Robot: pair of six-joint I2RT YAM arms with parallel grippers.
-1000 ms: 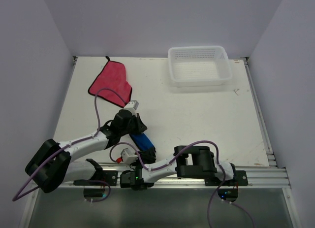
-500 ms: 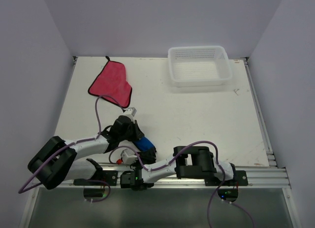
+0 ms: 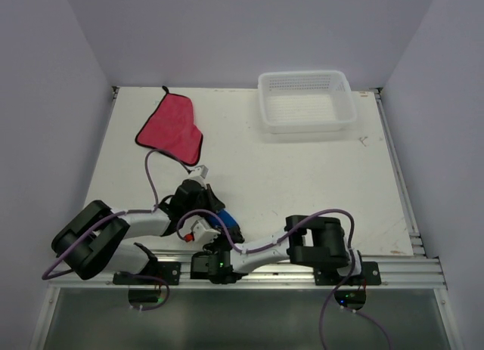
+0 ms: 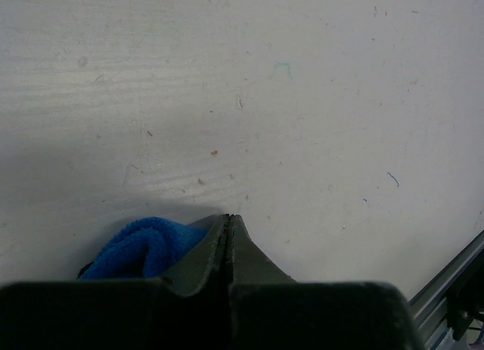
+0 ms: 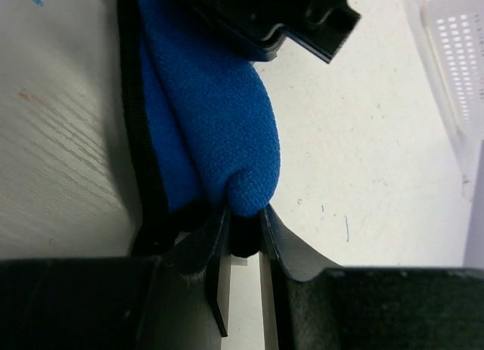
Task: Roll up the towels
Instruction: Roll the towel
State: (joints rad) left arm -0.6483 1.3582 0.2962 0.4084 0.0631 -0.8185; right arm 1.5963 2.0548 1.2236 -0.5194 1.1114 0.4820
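1. Tabletop [image 3: 302, 180], pale and faintly wood-grained, carries everything in view.
2. Toward its far left corner lies the pink-red cloth towel with dark edging [image 3: 172, 129]. It is spread flat rather than rolled and its near corner lies close to the left arm's wrist.
3. Nearer and further right, close to the near edge, the left claw [image 4: 228, 220] points down at the tabletop. Its two dark fingers are pressed together with no gap, and nothing shows between them.
4. Just beside that claw, on its left in the left wrist view, bulges the bright blue cloth towel with dark edging [image 4: 140, 248]. It is bunched into a short, thick fold. From the top camera only a small blue patch shows, tucked between the two wrists.
5. The right claw [image 5: 243, 214] meets the same towel from the near side. Its jaws stand at a narrow gap, and the rounded end of the blue fold, with its dark hem, is pinched between the tips. In the right wrist view the black body of the left claw sits over the towel's far end.
6. Toward the far right of the tabletop stands the white mesh plastic basket [image 3: 306, 100], upright and well apart from both towels.
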